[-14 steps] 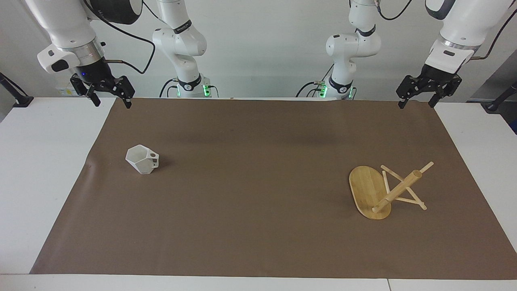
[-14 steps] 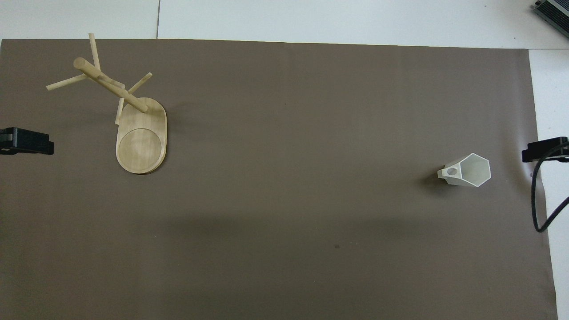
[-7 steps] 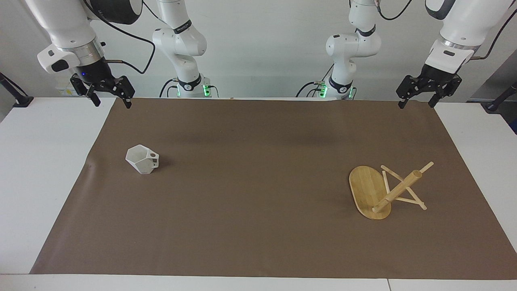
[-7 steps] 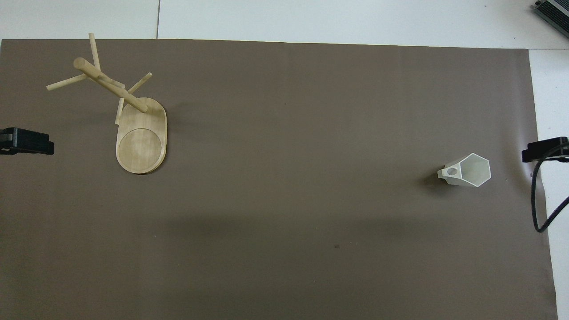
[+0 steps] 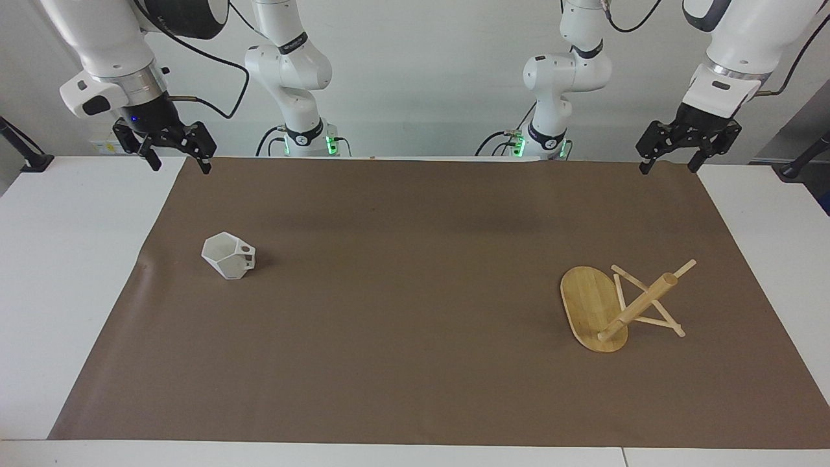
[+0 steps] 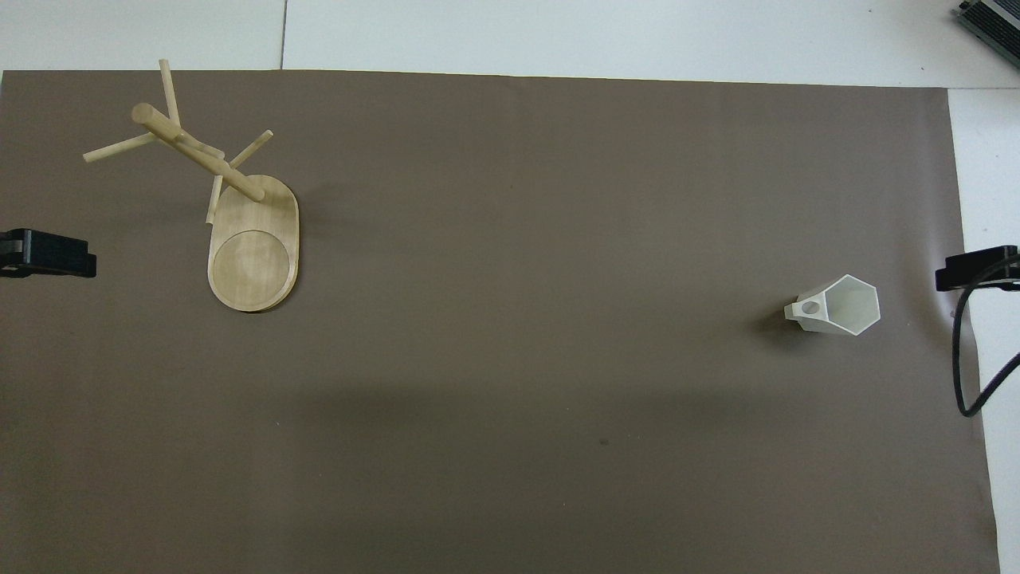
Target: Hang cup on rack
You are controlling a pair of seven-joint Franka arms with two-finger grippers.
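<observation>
- A white desk (image 5: 78, 272) is covered across most of its top by a large brown mat (image 5: 415, 292).
- The cup (image 5: 228, 255), small, white and faceted with a six-sided rim, sits on the mat toward the right arm's end of the desk. Its blocky handle, pierced by a round hole, points toward the middle of the mat.
- The rack (image 5: 613, 305), a light bamboo mug tree, stands on the mat toward the left arm's end, well apart from the cup. Its oval base lies flat; a thick round post rises from the part of the base farther from the robots, with thin peg sticks crossing it.
- No cup hangs on the rack.
- The right hand (image 5: 175, 159) hangs in the air by the middle of the mat's short side, at the right arm's end. Its fingers are spread apart and grasp nothing.
- The left hand (image 5: 668, 162) hangs by the middle of the matching side at the left arm's end, fingers likewise spread and empty.
- Both arms wait, neither touching cup or rack.
</observation>
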